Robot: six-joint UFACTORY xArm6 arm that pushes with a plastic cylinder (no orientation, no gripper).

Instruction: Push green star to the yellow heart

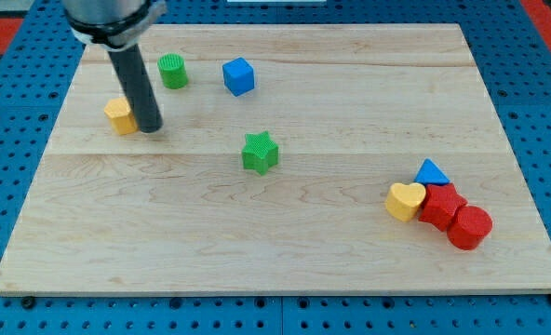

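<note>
The green star (260, 152) lies near the middle of the wooden board (285, 242). The yellow heart (404, 201) lies at the view's right, touching a cluster of a blue triangle (432, 173) and two red blocks (442, 205) (470, 227). My tip (150, 127) rests at the view's upper left, right beside a yellow block (120, 115) and far left of the green star.
A green cylinder (172, 71) and a blue cube (239, 76) sit near the view's top, left of centre. The board lies on a blue perforated table (536, 112).
</note>
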